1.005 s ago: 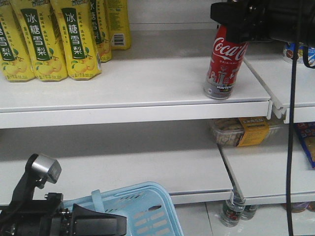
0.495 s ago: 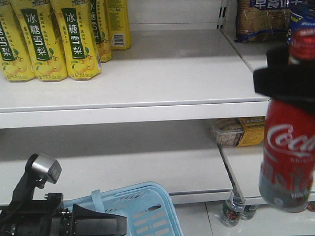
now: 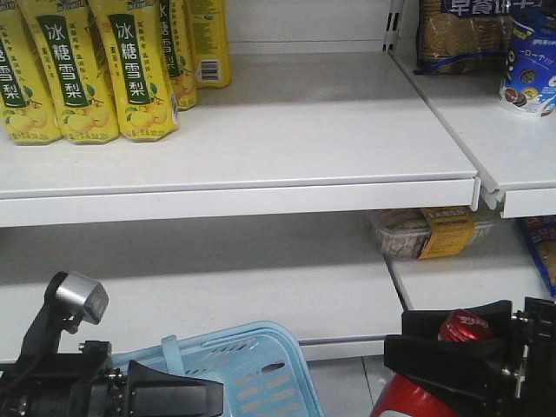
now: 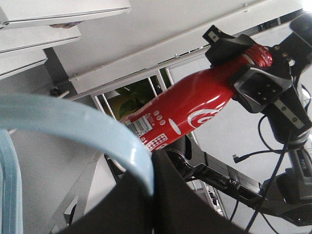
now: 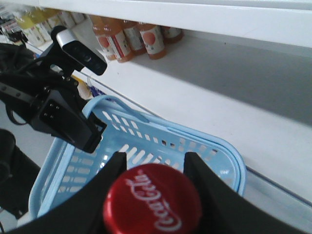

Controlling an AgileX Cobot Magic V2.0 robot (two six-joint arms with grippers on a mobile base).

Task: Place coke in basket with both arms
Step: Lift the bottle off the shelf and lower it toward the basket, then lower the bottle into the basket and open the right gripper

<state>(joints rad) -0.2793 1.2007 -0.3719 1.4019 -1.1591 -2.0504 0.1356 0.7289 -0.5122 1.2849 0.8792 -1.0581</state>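
While the right end effector [image 5: 153,165] pinches the coke [image 4: 195,109] by its neck, holding it tilted in mid-air near the basket [image 5: 229,158] and outside it, the left end effector [image 5: 91,131] is clamped on that basket's handle [image 4: 97,131].
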